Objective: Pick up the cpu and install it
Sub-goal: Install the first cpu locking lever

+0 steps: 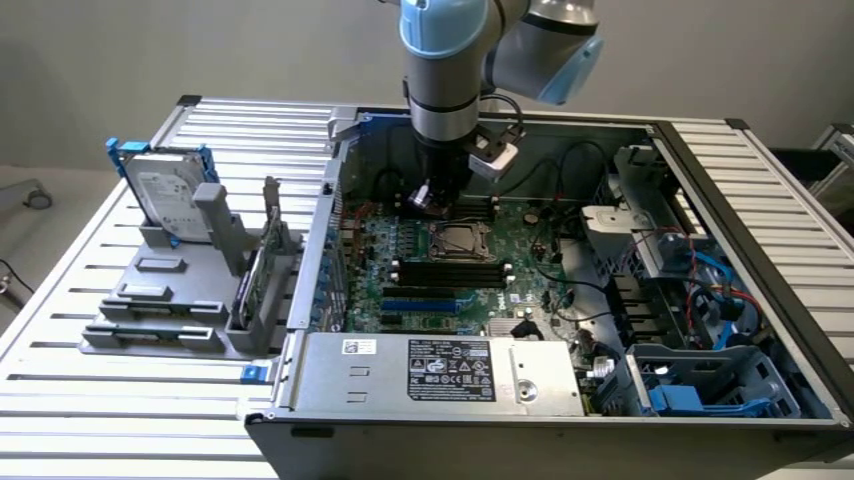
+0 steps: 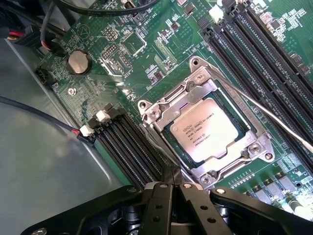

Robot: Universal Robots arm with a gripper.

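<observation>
Inside the open pc case (image 1: 534, 445), over the mobo (image 2: 146, 63), the gripper (image 2: 171, 183) hangs just beside the socket frame (image 2: 161, 110). Its fingers are pressed together w/ nothing between them. The cpu (image 2: 208, 128) lies in the socket, silver top up, print legible, apart from the fingers.

Risks (my read, not seen):
- The closed tips sit near the frame corner, so a small dip or sideways drift could knock the frame or nudge the chip off square, bending the pins underneath.
- The thin lever (image 2: 274, 120) juts out diagonally across the ram slots (image 2: 274, 54) and looks unlatched; it could snag.

Hard to tell:
- Pins are hidden under the chip, so can't confirm it's fully seated or clamped.
- Gripper body is cut off at the wrist view's edge.
- In the exterior view the tip blends w/ the cables.
</observation>
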